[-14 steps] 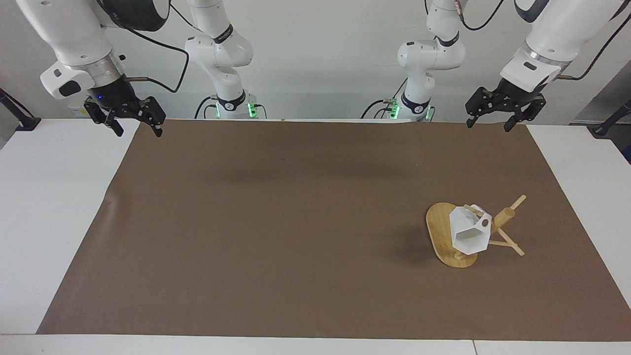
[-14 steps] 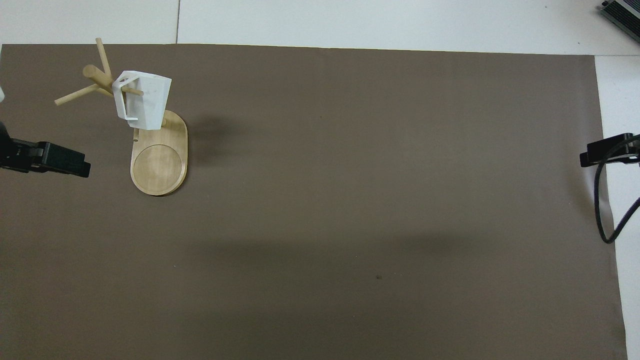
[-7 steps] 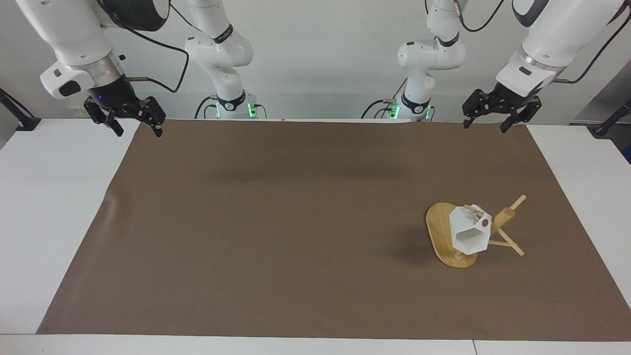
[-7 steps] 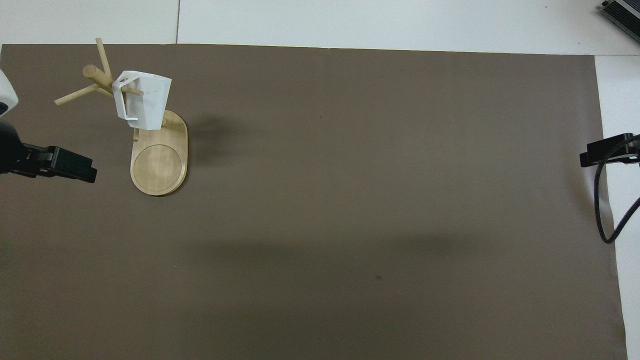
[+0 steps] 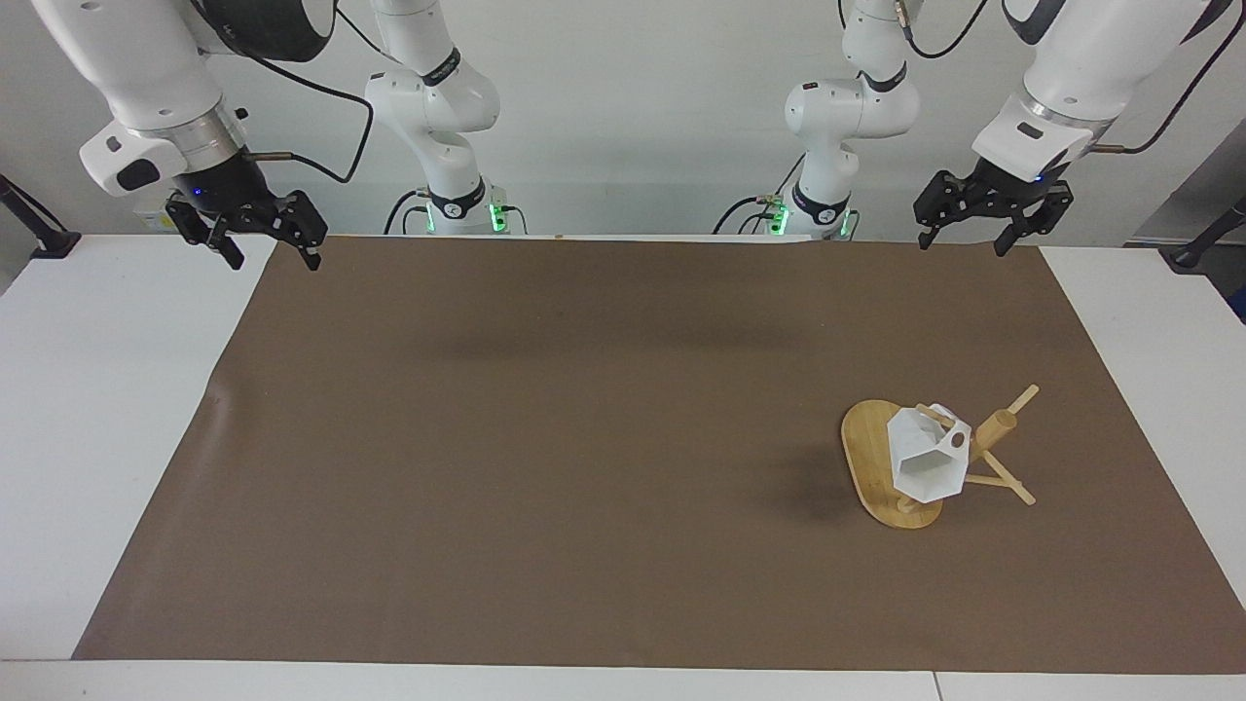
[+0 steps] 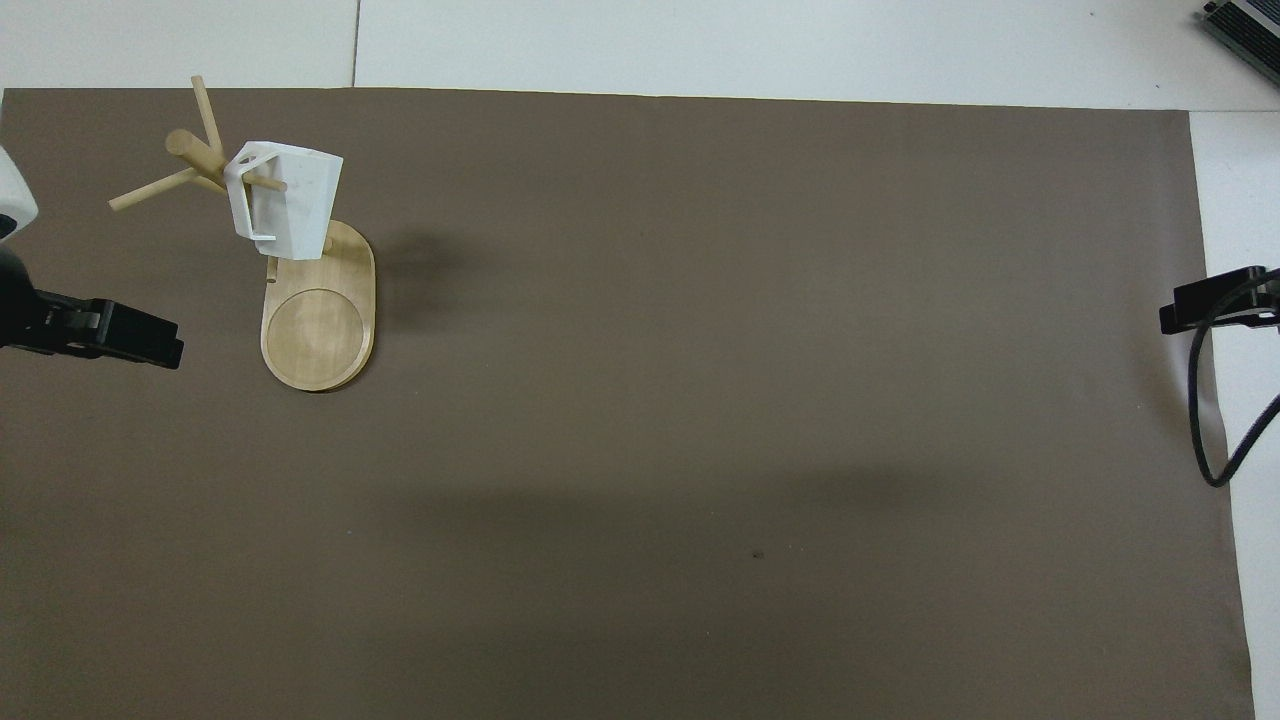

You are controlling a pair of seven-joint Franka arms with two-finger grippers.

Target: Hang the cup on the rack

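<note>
The white faceted cup (image 5: 925, 458) hangs by its handle on a peg of the bamboo rack (image 5: 866, 453), which stands on the brown mat toward the left arm's end of the table. In the overhead view the cup (image 6: 290, 200) hangs above the rack's oval base (image 6: 318, 330). My left gripper (image 5: 962, 243) is open and empty, raised over the middle of the mat's left end, well apart from the rack. My right gripper (image 5: 274, 259) is open and empty, raised by the middle of the mat's edge at the right arm's end, where that arm waits.
The brown mat (image 5: 584, 438) covers most of the white table (image 5: 97, 409). Bare pegs (image 5: 1022, 397) stick out from the rack's post toward the left arm's end. A black cable (image 6: 1200, 420) hangs by the right gripper.
The left gripper has shifted slightly while staying raised over the middle of the mat's left end. The cup, the rack and the right arm have not moved.
</note>
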